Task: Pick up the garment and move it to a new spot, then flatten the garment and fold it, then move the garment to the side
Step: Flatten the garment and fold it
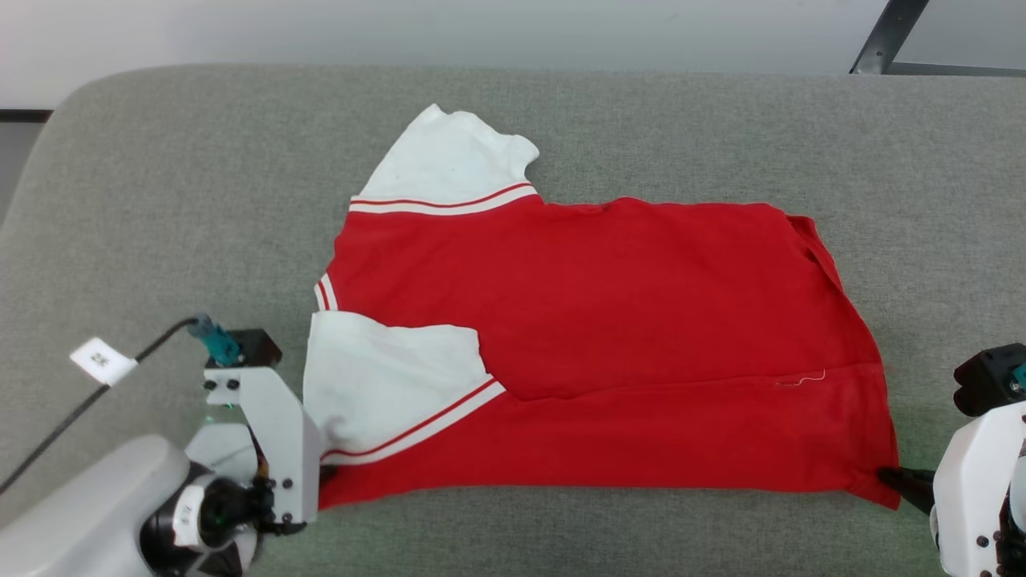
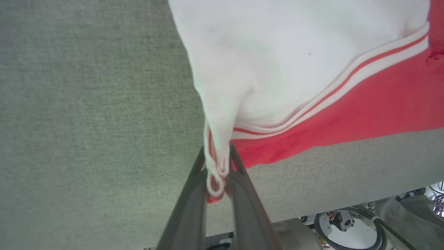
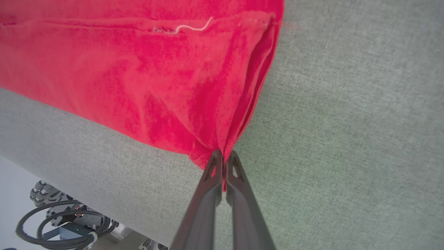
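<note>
**Both jaws clamped on the near edge**

Up close, the left gripper (image 2: 217, 161) pinches the bunched white-sleeve corner, and the right gripper (image 3: 224, 158) is pressed together on the red hem corner. I see the garment (image 1: 609, 320) flat on the grey cushion (image 1: 561, 104), long axis running arm to arm, its body lying away from both. I'd judge the release comes next, both arms together.

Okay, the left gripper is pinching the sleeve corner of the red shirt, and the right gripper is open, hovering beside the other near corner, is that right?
Not quite. The right gripper isn't open and hovering: the right wrist view shows its fingers shut on that other near corner of the red shirt. The left gripper is indeed pinching the sleeve corner.
</note>
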`<state>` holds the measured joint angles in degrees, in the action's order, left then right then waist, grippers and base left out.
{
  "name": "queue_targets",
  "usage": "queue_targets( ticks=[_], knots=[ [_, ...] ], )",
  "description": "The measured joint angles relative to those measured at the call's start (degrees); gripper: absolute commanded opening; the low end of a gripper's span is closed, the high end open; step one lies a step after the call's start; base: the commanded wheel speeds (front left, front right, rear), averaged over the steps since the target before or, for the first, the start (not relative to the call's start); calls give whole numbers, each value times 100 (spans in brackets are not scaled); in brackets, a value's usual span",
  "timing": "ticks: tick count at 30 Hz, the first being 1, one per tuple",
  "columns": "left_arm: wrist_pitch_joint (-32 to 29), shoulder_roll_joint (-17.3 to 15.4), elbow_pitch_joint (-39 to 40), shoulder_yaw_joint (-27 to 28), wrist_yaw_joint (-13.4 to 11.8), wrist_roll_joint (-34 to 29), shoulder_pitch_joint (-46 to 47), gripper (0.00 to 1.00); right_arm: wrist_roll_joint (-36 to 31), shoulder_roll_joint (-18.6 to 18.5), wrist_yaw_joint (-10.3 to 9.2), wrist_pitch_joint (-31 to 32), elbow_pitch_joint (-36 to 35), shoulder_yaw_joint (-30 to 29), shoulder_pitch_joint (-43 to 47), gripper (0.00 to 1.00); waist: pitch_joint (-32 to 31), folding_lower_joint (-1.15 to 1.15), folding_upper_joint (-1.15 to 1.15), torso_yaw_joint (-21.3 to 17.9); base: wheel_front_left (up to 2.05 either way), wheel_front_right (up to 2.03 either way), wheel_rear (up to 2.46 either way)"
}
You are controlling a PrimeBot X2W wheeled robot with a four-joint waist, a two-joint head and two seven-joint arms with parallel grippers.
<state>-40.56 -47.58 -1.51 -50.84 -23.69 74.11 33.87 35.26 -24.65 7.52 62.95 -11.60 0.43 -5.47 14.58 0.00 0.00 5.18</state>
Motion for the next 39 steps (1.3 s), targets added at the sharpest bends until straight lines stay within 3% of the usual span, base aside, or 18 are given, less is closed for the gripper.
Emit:
queue_targets(
  ticks=[1, 2, 4, 5, 6, 7, 12, 17, 24, 28, 34, 39],
  knots=[
    [10, -5, -4, 16, -3, -8, 18, 21, 1, -16, 0, -14, -22, 5, -2, 99, 0, 0, 0, -6, 0, 0, 0],
    [25, -31, 0, 35, -27, -30, 45, 39, 1, -34, 0, -51, -55, 3, -4, 100, 0, 0, 0, -13, 0, 0, 0],
    [29, -108, 69, 71, -58, -88, 136, 47, 1, -74, 0, -126, -127, -37, -19, 100, -4, 0, 0, -31, 0, 0, 0],
    [80, -141, 115, 115, -60, -134, 170, 62, 3, -93, 0, -165, -181, -55, -18, 100, -6, 0, 0, -38, 0, 0, 0],
    [120, -166, 163, 149, -83, -167, 214, 87, 20, -96, 0, -216, -230, -91, -18, 100, -6, 0, 0, -46, 0, 0, 0],
    [141, -204, 226, 182, -107, -185, 249, 99, 37, -96, 0, -269, -283, -126, -16, 100, -6, 0, 0, -58, 0, 0, 0],
    [188, -417, 521, 330, -202, -255, 373, 100, 34, -81, 0, -744, -615, -275, 22, 100, 24, 0, 0, -109, 0, 0, 0],
    [604, -474, 651, 534, -134, -577, 710, 100, -229, -100, -1, -2150, -994, -303, 7, 100, 98, 0, 0, -171, 0, 0, 0],
    [1235, -301, 179, 701, 432, -1040, 1329, 100, -1314, -169, -1, -4989, -866, 29, -163, 100, 224, 0, 0, -407, 0, 0, 0],
    [1422, -92, -336, 764, 803, -1235, 1876, 100, -1894, 19, -1, -6254, -548, 93, -264, 100, 357, 0, 0, -551, 0, 0, 0],
    [1639, 231, -1261, 790, 1360, -1461, 2648, 100, -2115, 301, -1, -7097, -215, 246, -351, 100, 652, 0, 0, -765, 0, 0, 0],
    [1222, 388, -2073, 653, 1785, -1518, 3289, 100, -2084, 343, -1, -7241, -78, 293, -419, 100, 975, 0, 0, -938, 0, 0, 0]
  ],
)
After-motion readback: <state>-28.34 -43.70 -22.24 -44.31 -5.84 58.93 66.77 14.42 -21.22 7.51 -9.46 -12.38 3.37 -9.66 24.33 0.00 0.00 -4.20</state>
